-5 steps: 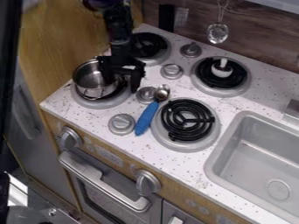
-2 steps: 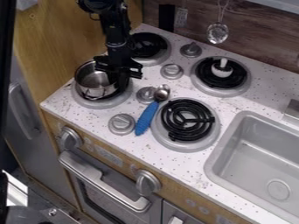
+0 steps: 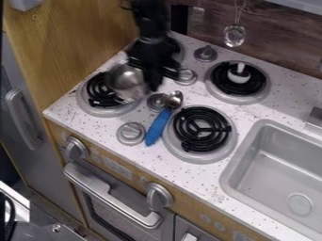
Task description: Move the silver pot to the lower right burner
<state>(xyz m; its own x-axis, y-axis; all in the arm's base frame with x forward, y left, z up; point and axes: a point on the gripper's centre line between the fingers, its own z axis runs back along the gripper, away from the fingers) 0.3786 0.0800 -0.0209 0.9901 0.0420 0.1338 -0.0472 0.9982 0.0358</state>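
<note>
Speckled white kitchen counter; black gripper, fingers gripping silver metal pot by its right side, pot raised over far right part of left black coil burner. Blue-handled silver spoon beside near right black coil burner.

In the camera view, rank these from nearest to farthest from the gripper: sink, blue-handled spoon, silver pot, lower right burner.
From the gripper:
1. Silver pot, right beside it, image left.
2. Blue-handled spoon, below it, on the counter.
3. Lower right burner, just right of the spoon.
4. Sink, far right.
</note>
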